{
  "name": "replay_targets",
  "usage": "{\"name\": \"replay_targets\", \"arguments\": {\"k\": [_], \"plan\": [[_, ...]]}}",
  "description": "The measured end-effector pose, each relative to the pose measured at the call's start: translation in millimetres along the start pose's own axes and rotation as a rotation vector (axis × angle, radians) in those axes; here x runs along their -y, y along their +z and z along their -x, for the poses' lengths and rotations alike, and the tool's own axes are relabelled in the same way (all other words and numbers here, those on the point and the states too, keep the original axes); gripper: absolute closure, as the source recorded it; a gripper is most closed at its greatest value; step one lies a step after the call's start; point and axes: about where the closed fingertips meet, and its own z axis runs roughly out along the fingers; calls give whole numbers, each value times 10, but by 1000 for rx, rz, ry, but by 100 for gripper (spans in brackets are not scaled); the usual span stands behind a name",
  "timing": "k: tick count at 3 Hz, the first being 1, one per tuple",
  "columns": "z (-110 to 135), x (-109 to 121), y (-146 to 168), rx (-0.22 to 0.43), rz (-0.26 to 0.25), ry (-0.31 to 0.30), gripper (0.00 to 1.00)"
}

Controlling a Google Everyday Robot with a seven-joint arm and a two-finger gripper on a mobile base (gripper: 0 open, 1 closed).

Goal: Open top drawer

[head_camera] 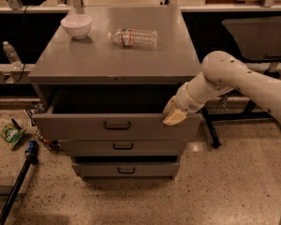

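Note:
The top drawer point(84, 125) is the largest grey drawer of the grey cabinet, with a small dark loop handle point(117, 124) at its centre. It stands pulled out, and its dark box interior shows under the cabinet top. My gripper point(172, 114) is at the drawer's right upper corner, with a tan fingertip point(173, 118) over the front panel's top edge. The white arm reaches in from the right.
A white bowl point(76, 26) and a lying plastic bottle point(132, 37) are on the cabinet top point(84, 60). Two shorter drawers point(123, 146) sit below. A green packet point(10, 136) and a dark pole point(18, 182) lie on the floor at the left. A table leg point(210, 130) stands at the right.

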Motion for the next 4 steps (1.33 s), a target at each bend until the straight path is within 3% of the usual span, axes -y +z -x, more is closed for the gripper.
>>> {"name": "replay_targets", "arguments": {"k": [1,3,4], "plan": [[0,-1,0,0,0,0,60],[-34,-388,-86,26,93,51,14],[-38,-464,-101,32,122,59,0]]}}
